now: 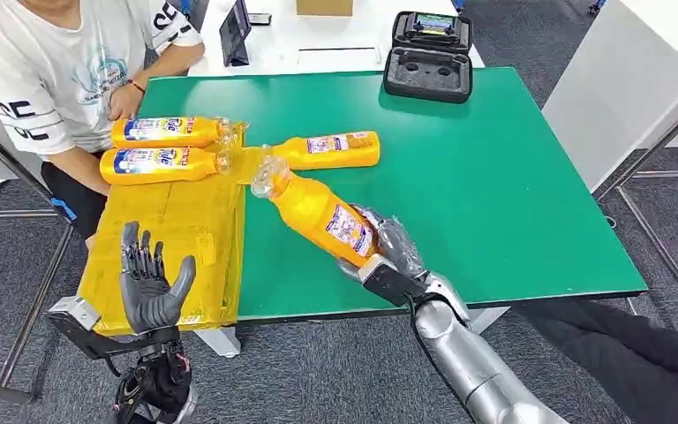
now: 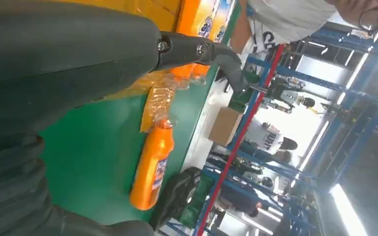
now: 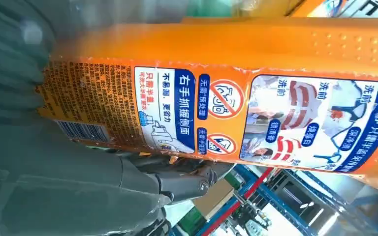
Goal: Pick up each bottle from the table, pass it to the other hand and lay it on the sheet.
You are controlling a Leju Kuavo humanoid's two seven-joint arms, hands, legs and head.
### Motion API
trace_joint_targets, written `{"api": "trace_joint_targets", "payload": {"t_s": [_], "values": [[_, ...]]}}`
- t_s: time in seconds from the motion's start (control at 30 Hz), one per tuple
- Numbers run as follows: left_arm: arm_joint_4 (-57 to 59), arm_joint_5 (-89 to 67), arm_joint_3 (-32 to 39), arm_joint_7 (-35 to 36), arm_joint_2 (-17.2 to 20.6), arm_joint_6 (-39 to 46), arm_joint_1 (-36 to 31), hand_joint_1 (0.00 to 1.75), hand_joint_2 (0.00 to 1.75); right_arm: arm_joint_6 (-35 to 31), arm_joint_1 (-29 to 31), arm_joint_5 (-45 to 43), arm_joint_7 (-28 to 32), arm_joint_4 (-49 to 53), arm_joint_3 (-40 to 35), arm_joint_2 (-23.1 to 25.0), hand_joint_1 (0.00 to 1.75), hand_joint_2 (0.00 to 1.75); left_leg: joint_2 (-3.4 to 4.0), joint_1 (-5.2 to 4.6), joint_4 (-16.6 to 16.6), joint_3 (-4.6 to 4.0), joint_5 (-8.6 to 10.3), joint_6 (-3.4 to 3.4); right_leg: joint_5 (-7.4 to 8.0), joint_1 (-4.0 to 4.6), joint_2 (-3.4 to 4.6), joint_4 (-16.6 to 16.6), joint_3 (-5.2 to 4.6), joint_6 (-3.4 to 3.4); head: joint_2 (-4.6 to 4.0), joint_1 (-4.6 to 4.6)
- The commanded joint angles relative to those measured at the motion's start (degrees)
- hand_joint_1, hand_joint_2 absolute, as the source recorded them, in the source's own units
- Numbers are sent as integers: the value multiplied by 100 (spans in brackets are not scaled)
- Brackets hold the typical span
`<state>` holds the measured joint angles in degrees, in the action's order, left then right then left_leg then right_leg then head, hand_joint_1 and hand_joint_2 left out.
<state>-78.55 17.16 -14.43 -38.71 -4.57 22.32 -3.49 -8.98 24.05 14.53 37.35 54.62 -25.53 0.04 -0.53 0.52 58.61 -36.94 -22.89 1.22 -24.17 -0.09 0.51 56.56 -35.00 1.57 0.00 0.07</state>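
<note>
Four orange bottles in all. One, the held bottle, sits in the right hand, gripped by its base end, body tilted with the plastic-wrapped cap pointing up and away toward the far left; it is lifted above the green table. In the right wrist view its printed back label lies against the dark fingers curled under it.

A second, the lone bottle, lies flat on the table just beyond the held bottle's cap, near but apart. Two more, the far pair, lie side by side on the yellow sheet, beyond the left hand, caps pointing right.

Left hand is raised, palm up, fingers spread, holding nothing; it hovers over the sheet's near edge, well apart from the right hand.

One person in a white shirt sits beyond the left hand, by the far pair. One dark case, lid up, stands at the table's far edge.
</note>
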Motion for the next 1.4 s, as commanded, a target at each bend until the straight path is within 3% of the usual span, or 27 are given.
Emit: {"api": "trace_joint_targets", "payload": {"t_s": [0.03, 0.3, 1.4], "values": [[67, -54, -649, 32, 248, -307, -303, 0, 175, 333, -35, -37, 83, -224, 136, 249, 175, 175, -1, 0, -5, 18, -6, -3, -8, 1, -7, -4, 18, -2, 0, 0], [138, -231, -1607, 85, 224, -594, -551, 0, 175, 734, 33, -49, 265, -936, -114, 700, 175, 175, 3, 0, -6, 30, -11, -4, -10, 1, -5, -6, 29, -2, 0, 0], [1032, -103, -1928, 521, 206, -940, -925, 0, 175, 917, -88, 436, 220, -1193, -361, 821, 175, 175, 3, -2, -7, 23, -8, -3, -8, -1, -3, -5, 21, -2, 0, 2]]}}
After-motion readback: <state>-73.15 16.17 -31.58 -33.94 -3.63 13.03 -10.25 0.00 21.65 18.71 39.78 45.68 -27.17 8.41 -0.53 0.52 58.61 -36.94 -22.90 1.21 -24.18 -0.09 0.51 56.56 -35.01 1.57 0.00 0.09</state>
